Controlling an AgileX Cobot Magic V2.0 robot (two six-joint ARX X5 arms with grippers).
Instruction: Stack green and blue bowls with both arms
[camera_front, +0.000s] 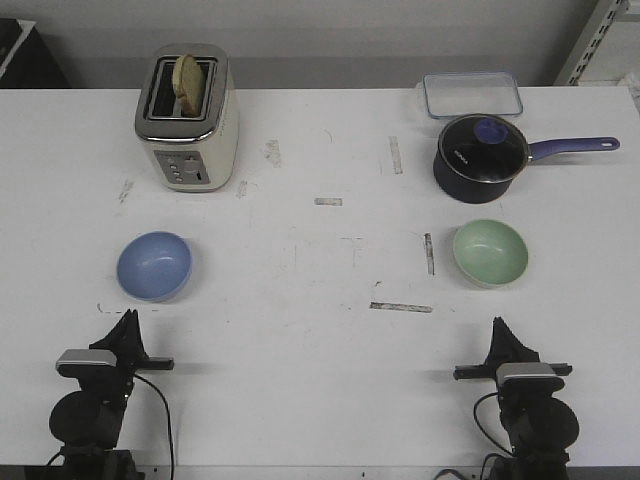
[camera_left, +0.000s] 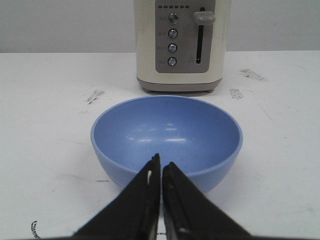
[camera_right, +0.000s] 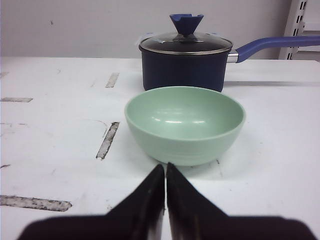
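1. The white table (camera_front: 320, 330) carries everything; its surface shows scuffs and worn tape marks.
2. A cream toaster (camera_front: 187, 120) stands at the far left with a slice of bread (camera_front: 190, 78) upright in its slot.
3. A dark blue saucepan (camera_front: 482, 158) with a glass lid sits at the far right, its handle pointing right; a clear lidded container (camera_front: 472, 93) lies just beyond it.
4. The blue bowl (camera_front: 154, 265) rests upright on the left, nearer than the toaster and well apart from the green bowl (camera_front: 490, 252), which rests upright on the right, just near of the saucepan.
5. My left gripper (camera_left: 161, 172) hovers at the near edge, fingers pressed together on nothing, pointing at the blue bowl (camera_left: 166, 137).
6. My right gripper (camera_right: 165, 172) is likewise closed and empty, aimed at the green bowl (camera_right: 185, 123).
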